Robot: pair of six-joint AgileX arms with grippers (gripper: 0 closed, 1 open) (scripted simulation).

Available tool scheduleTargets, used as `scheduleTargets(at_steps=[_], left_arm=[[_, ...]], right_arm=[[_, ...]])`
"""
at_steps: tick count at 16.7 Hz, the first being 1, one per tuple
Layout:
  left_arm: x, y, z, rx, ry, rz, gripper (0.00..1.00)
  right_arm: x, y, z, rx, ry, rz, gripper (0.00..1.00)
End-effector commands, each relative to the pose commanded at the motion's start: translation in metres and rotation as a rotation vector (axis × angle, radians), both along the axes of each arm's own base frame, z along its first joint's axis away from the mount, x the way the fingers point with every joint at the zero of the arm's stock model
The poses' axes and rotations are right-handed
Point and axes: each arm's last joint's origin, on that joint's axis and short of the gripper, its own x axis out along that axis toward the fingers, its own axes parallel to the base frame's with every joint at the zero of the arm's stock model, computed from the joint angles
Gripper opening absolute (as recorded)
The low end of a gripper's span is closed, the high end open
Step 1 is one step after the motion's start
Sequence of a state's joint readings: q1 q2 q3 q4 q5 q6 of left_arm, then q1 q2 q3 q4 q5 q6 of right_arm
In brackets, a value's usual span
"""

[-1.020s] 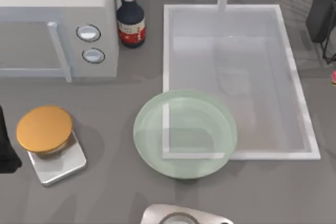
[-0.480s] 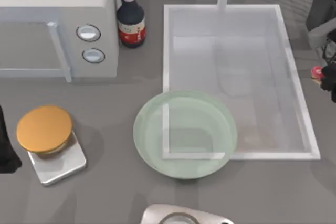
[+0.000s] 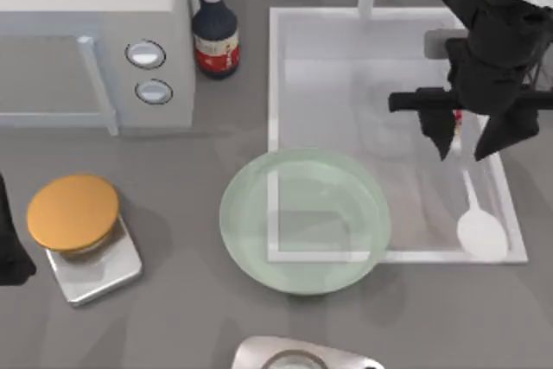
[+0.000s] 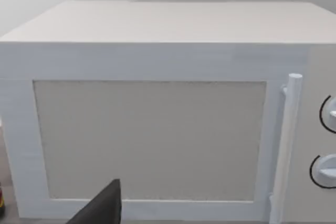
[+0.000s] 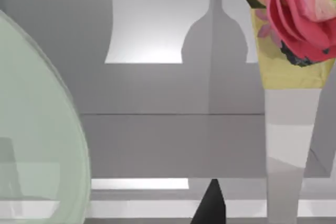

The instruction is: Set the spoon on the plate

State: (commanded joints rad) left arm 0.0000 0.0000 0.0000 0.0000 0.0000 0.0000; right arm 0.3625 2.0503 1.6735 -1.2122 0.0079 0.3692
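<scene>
Grey countertop (image 3: 173,317) with inset sink (image 3: 380,84)

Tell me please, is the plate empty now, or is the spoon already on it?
Empty. The plate holds nothing; the spoon hangs from the right claw over the sink's right edge.

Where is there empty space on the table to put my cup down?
Bare grey table lies between the scale and the plate, and in front of the microwave. It is crowded at the right, where the right gripper carries the spoon over the sink.
</scene>
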Motion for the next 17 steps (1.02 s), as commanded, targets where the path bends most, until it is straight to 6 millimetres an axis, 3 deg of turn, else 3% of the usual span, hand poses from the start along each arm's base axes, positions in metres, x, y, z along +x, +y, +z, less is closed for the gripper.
scheduleTargets(at_steps=[5, 9, 13, 17], left_arm=[[0.000, 0.000, 0.000, 0.000, 0.000, 0.000, 1.00], [0.000, 0.000, 0.000, 0.000, 0.000, 0.000, 1.00], [0.000, 0.000, 0.000, 0.000, 0.000, 0.000, 1.00], [0.000, 0.000, 0.000, 0.000, 0.000, 0.000, 1.00]], right_arm=[[-0.009, 0.068, -0.008, -0.024, -0.010, -0.446, 0.00], [-0.020, 0.109, -0.013, -0.030, -0.028, -0.813, 0.00], [-0.029, 0.135, -0.016, -0.029, -0.043, -1.154, 0.00], [-0.034, 0.150, -0.019, -0.025, -0.051, -1.428, 0.00]])
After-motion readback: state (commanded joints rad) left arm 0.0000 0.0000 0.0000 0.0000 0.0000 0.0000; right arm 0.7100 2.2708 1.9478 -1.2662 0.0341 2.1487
